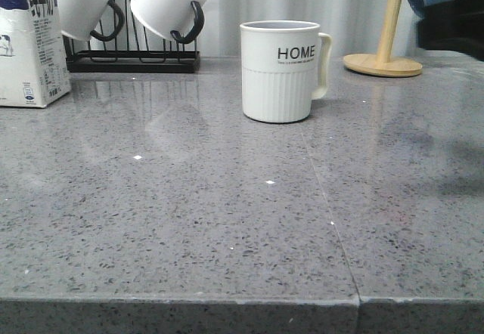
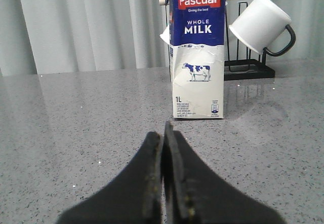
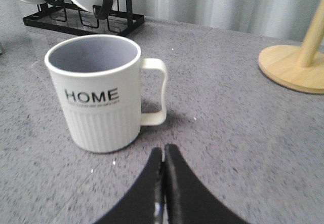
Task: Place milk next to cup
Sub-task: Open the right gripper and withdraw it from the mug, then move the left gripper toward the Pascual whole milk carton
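Both grippers, left (image 2: 164, 183) and right (image 3: 164, 183), are clenched on nothing above the counter (image 1: 227, 221). Milk (image 2: 197, 51) stands upright ahead of the left, unheld, well apart from the cup (image 3: 98, 95), so the carry has probably not begun.

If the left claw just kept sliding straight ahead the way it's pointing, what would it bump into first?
Most likely the milk carton. The left gripper, shut, points almost straight at it across bare counter, perhaps slightly toward its edge; depth is hard to judge.
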Available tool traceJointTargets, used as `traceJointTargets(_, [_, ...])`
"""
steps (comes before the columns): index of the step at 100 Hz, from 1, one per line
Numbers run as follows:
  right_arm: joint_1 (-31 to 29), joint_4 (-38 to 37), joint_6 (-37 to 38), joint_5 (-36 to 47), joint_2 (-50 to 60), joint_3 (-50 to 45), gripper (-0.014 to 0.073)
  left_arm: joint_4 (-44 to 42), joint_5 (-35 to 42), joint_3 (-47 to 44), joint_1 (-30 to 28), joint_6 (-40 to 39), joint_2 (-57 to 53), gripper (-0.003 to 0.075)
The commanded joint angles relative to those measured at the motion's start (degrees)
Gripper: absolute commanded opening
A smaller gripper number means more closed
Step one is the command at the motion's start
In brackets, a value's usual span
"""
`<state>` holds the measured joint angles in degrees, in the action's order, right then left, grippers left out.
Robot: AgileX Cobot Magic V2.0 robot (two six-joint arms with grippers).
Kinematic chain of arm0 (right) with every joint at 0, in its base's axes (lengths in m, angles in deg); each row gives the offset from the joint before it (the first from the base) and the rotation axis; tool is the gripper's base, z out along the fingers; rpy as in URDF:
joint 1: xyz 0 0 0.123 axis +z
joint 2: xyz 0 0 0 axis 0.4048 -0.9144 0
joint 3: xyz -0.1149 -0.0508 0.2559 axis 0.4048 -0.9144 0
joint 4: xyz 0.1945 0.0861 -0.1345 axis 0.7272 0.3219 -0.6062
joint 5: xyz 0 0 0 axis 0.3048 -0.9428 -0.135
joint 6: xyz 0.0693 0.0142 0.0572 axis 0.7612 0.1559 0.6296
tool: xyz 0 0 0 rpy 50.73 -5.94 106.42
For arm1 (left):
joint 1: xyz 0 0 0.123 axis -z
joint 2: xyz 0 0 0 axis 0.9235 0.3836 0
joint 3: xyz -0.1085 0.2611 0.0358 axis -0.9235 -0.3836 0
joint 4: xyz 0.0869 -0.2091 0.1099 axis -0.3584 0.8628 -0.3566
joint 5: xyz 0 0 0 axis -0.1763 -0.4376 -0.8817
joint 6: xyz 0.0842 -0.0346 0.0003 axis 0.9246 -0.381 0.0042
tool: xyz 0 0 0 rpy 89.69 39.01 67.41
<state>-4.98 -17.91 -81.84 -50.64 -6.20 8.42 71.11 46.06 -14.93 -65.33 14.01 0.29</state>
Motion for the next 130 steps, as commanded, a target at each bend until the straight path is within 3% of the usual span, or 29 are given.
traceJointTargets(1, [0.0,-0.1,-0.3,2.0,6.4,-1.8,-0.0068,0.0,4.5,-3.4,0.5,-0.3,-1.7,-0.002])
traceJointTargets(21, [0.0,-0.1,-0.3,-1.7,19.4,-8.4,-0.0068,0.0,4.5,-3.4,0.5,-0.3,-1.7,-0.002])
traceJointTargets(50, [0.0,-0.1,1.6,-18.9,36.6,-11.0,-0.0068,0.0,4.6,-3.4,0.5,-0.3,-1.7,-0.002])
traceJointTargets(66, [0.0,0.0,1.8,-24.1,41.8,-11.0,-0.0068,0.0,4.5,-2.2,0.5,-0.3,-1.7,-0.002])
traceJointTargets(82, [0.0,0.0,1.8,-24.4,42.3,-11.0,-0.0068,2.3,1.1,3.4,0.5,-0.6,-1.0,-0.0021])
traceJointTargets(103, [0.0,0.0,1.8,-24.3,42.3,-11.0,-0.0068,3.7,-14.1,16.3,0.5,-0.6,7.2,-0.002])
traceJointTargets(130, [0.0,0.0,1.8,-24.3,42.3,-11.0,-0.0068,3.5,-15.0,28.2,0.5,-0.2,26.0,-0.0004])
